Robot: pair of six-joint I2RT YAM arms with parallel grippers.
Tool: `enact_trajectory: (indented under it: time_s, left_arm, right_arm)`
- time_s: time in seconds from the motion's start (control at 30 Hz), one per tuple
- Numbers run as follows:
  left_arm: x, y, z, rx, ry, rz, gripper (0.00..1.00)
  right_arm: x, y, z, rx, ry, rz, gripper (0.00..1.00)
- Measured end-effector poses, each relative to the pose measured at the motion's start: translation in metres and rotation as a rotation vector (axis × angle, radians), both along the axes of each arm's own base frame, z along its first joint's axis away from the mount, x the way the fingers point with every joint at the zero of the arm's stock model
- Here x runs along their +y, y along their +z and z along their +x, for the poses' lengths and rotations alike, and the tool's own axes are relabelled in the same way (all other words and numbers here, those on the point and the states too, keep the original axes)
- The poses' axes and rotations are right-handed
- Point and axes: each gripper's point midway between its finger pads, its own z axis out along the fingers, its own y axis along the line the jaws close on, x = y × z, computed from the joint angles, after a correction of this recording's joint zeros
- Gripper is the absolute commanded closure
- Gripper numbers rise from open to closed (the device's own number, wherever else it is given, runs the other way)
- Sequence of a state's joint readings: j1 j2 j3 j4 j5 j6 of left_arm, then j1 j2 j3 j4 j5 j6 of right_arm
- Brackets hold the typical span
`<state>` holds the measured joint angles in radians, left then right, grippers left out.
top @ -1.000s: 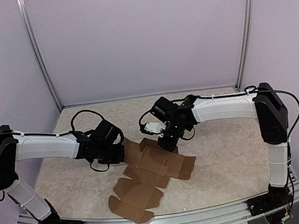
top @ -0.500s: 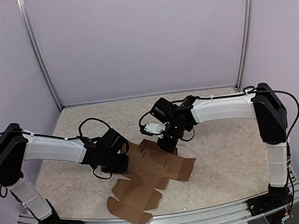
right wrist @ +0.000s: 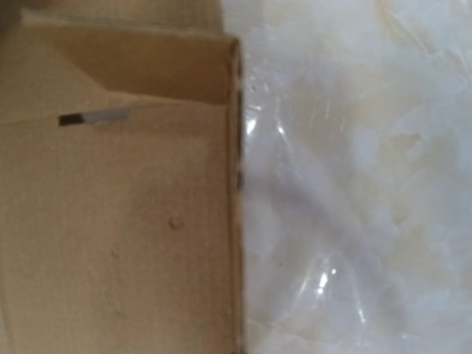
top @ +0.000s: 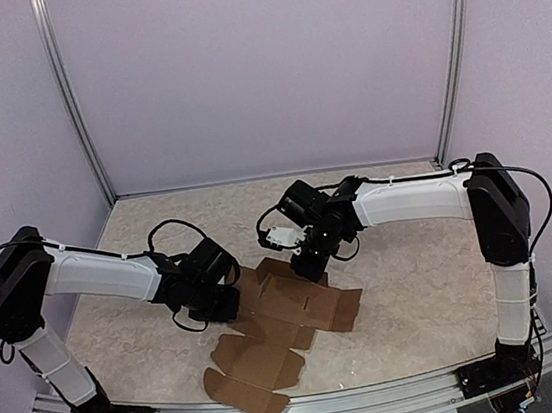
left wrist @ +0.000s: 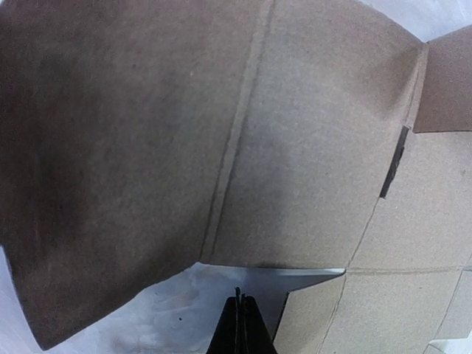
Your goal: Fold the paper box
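Marbled surface (top: 417,290) bearing the unfolded paper box (top: 270,323) near centre. Left fingers (left wrist: 230,338), clenched empty, sit at its 9 o'clock flap; right fingers (top: 310,266), clenched, press at 12 o'clock. Best practice: raise the flap squarely along its crease.

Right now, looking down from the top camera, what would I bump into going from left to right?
left arm → left gripper → paper box → right gripper → right arm
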<state>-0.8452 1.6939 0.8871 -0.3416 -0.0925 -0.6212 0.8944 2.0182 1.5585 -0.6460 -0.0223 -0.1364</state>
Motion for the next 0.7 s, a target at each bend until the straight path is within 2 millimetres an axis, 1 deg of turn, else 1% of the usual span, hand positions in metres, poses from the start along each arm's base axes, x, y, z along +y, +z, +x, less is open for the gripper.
enact_trajectory:
  time_s: [0.33, 0.57, 0.7]
  left_arm:
    - [-0.023, 0.020, -0.014, 0.013, -0.059, -0.103, 1.00]
    - [-0.037, 0.024, -0.024, 0.029, -0.086, -0.149, 1.00]
    - [-0.047, 0.022, -0.031, 0.041, -0.110, -0.162, 1.00]
  right_arm:
    - [0.001, 0.001, 0.002, -0.004, -0.006, 0.010, 1.00]
    - [0.003, 0.001, 0.003, -0.005, -0.013, 0.018, 1.00]
    - [0.000, -0.004, 0.001, 0.001, -0.019, 0.014, 1.00]
